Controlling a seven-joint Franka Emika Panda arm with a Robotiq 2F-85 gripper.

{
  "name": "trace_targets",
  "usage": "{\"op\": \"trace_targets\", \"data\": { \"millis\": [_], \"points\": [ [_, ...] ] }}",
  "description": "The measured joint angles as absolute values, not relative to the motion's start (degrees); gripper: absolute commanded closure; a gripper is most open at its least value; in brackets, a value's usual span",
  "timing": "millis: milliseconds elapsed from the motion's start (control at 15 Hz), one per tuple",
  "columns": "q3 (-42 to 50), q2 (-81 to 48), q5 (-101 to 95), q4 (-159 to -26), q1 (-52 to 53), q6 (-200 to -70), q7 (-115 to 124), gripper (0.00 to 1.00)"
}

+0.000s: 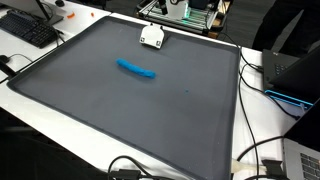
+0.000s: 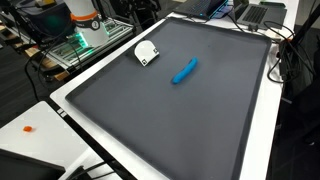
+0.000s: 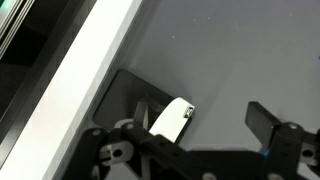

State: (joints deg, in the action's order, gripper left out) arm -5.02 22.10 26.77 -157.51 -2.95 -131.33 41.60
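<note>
Showing wide, empty fingers at the wrist view's bottom, the gripper could flick the small white thing off the mat if it closes crooked.

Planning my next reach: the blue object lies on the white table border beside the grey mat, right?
No. The blue object lies on the grey mat itself, well inside the white border, as both exterior views show.

Matt mat, plastic parts
The grey mat is smooth and dull; blue stick looks plastic; gripper fingers black.
</note>
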Motion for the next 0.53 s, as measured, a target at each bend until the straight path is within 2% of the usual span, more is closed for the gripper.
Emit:
{"op": "trace_targets", "data": {
  "millis": [533],
  "points": [
    [-5.2, 12.6, 26.1, -157.4, -2.0, -139.4, 45.7, 0.0]
  ]
}}
